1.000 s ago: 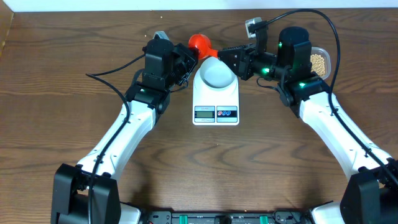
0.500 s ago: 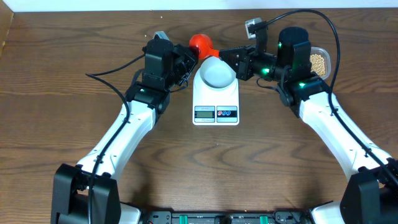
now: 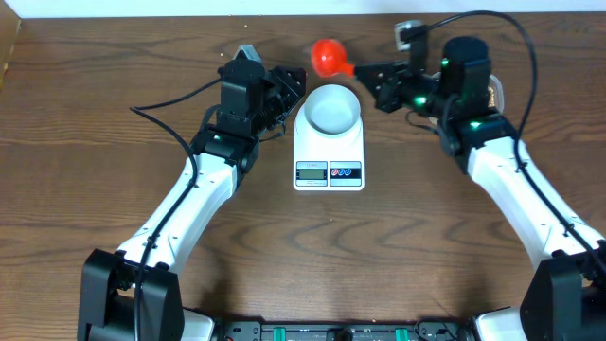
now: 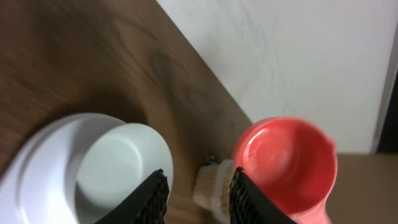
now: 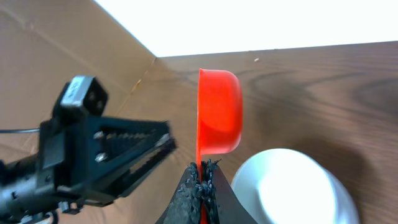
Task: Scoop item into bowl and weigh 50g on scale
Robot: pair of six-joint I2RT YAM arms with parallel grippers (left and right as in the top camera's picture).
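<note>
Right gripper [image 5: 200, 175] tight on handle of red scoop [image 5: 219, 112]; scale [image 3: 329, 150] display [image 3: 311, 171] illegible.

**Figure: A robotics test bench, not a household kitchen**

I am looking down on a lab-style workstation. The left arm [image 3: 185, 204] and the right arm [image 3: 516, 194], both white and black, are reaching in from a mounting rail [image 3: 331, 332] running along the near edge of a wood-grain table [image 3: 85, 189]. A loose black cable [image 3: 135, 113] is trailing over the tabletop. Green status lights [image 3: 418, 100] are glowing on the right arm. A plain white wall [image 4: 298, 56] is closing off the far side. A digital scale [image 3: 329, 156] is sitting at centre.
</note>
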